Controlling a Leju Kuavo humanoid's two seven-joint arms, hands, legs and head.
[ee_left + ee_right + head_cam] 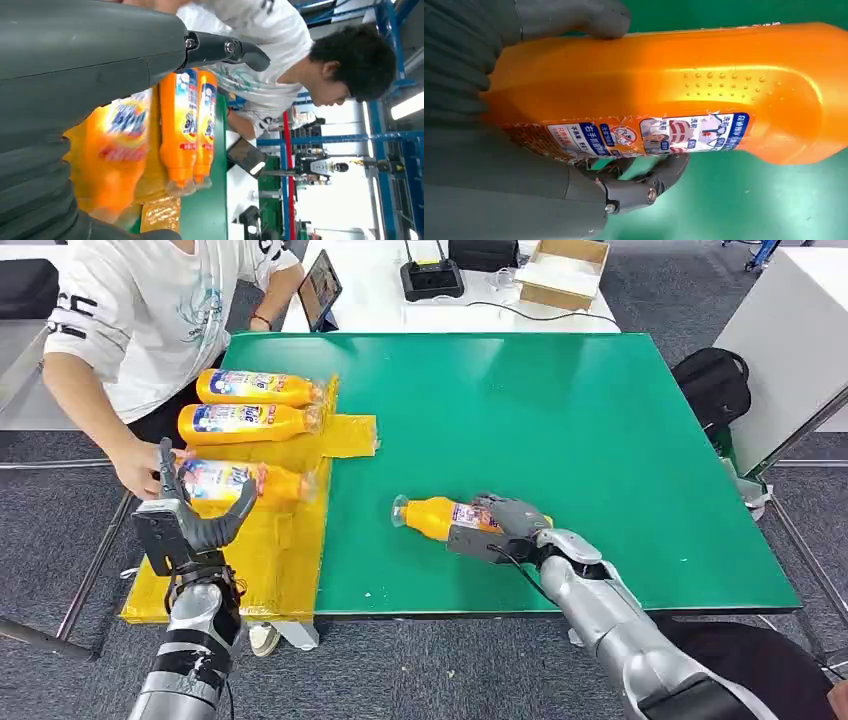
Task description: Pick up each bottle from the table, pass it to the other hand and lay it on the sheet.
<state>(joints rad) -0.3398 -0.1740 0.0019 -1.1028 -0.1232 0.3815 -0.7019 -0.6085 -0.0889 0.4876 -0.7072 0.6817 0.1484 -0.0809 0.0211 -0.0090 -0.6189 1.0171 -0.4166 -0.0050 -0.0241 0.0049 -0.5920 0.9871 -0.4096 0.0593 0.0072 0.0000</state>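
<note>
An orange bottle [437, 517] lies on the green table [560, 420] near its front edge, clear cap pointing left. My right hand [505, 525] grips its base end; in the right wrist view the thumb and fingers [644, 185] wrap the bottle [674, 85]. Three more orange bottles lie on the yellow sheet [260, 560] at the table's left: a far one [258, 387], a middle one [250, 422] and a near one [245, 483]. My left hand [190, 520] hovers over the sheet just in front of the near bottle [117, 155], fingers apart and holding nothing.
A person in a white shirt [150, 310] sits at the table's left, one hand [140, 465] at the near bottle's base. A tablet [320, 288], a black device [431, 278] and a cardboard box [565, 270] are behind the table. A black backpack [712, 385] lies to the right.
</note>
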